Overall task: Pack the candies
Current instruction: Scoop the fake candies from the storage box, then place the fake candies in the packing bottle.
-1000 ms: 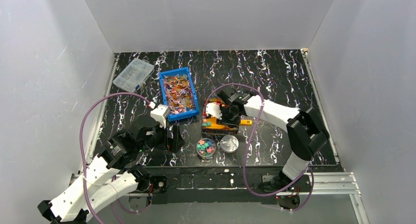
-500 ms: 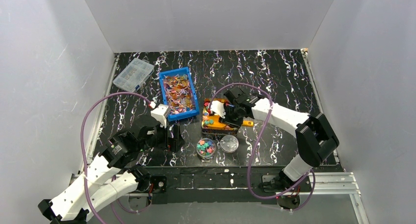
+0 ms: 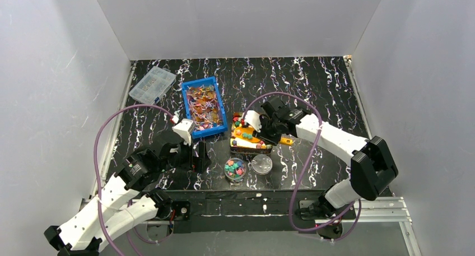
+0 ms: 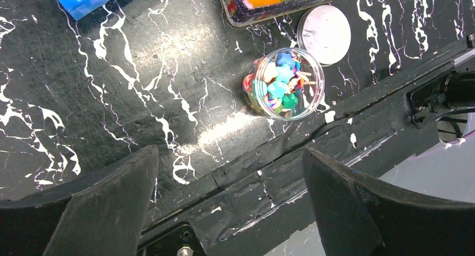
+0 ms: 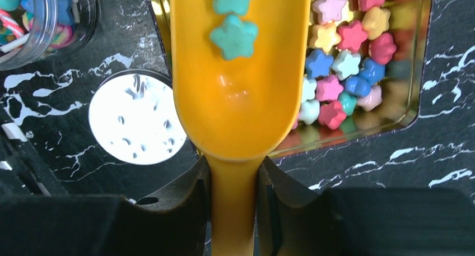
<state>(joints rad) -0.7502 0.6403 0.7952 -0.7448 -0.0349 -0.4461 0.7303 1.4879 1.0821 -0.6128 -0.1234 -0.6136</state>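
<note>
Star-shaped candies in pink, blue, yellow and red fill a gold tin, which sits mid-table. My right gripper is shut on the handle of an orange scoop held over the tin, with two teal candies in its bowl. A clear round jar of mixed candies stands open near the front edge. Beside the jar lies its white lid. My left gripper hangs open and empty above the table's front edge, left of the jar.
A blue bin of shiny wrapped candies stands behind the left gripper. A clear compartment box lies at the back left. White walls close in three sides. A black taped ledge runs along the front edge.
The right arm's elbow has swung right and toward the near edge, and its gripper with the scoop has risen slightly over the tin. The left arm has stayed put.
</note>
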